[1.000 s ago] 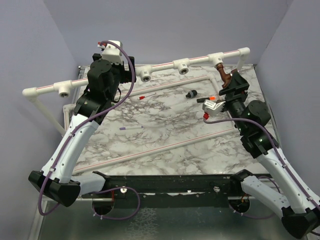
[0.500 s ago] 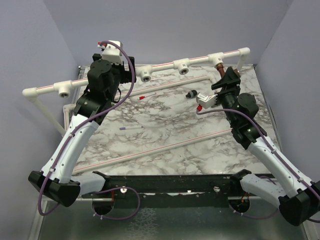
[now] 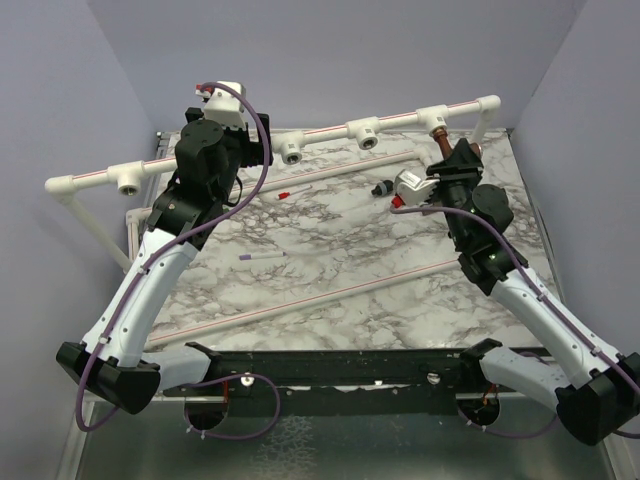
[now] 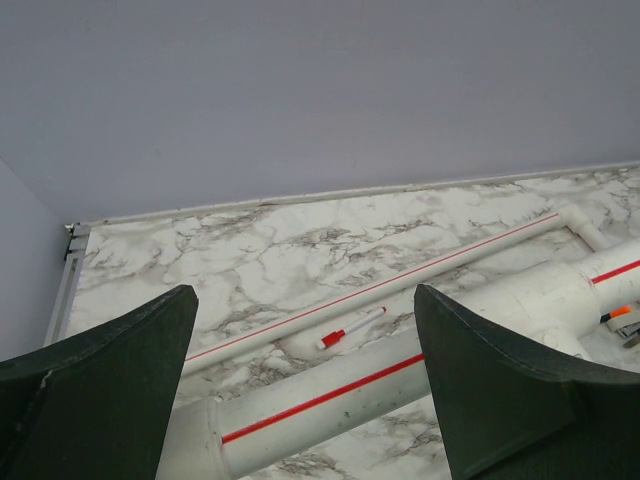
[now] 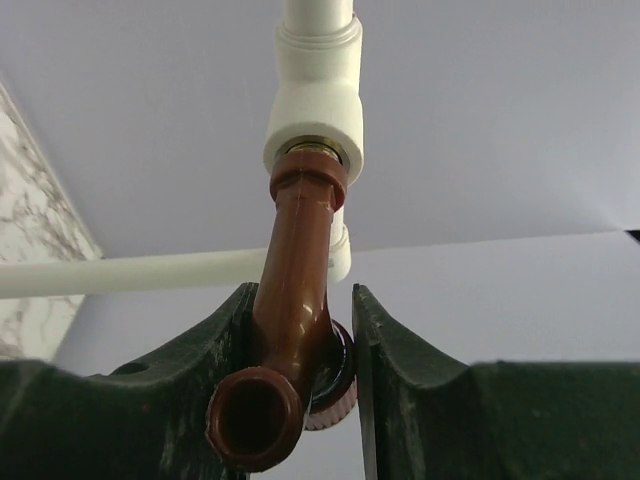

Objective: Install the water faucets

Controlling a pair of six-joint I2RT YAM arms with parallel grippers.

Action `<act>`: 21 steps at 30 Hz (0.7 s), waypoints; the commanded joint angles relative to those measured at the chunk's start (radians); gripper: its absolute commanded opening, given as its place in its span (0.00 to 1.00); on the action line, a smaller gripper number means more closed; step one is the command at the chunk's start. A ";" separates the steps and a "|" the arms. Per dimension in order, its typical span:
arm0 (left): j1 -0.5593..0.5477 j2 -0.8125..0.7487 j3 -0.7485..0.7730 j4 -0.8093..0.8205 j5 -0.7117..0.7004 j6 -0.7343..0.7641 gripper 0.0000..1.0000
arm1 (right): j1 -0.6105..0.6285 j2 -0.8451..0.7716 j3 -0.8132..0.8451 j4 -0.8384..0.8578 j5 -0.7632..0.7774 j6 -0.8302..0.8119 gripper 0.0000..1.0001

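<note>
Right gripper, stretched far, clamps the brown faucet (left gripper raised, gaping).

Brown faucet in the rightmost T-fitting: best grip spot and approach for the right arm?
Grip the brown faucet at its lower bend, just above the spout, coming from the spout end with one jaw on each flank. Its collar is seated in the white T-fitting, so only the curved tube is free. The right gripper clamps there now.
</note>
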 commanded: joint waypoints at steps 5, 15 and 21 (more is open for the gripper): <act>-0.023 0.033 -0.041 -0.165 0.045 -0.011 0.91 | -0.002 -0.010 0.061 -0.039 0.011 0.513 0.00; -0.024 0.031 -0.046 -0.165 0.046 -0.013 0.91 | -0.002 -0.018 0.077 -0.022 -0.049 1.305 0.01; -0.026 0.030 -0.045 -0.165 0.044 -0.012 0.91 | -0.002 -0.028 0.042 0.042 -0.062 1.729 0.01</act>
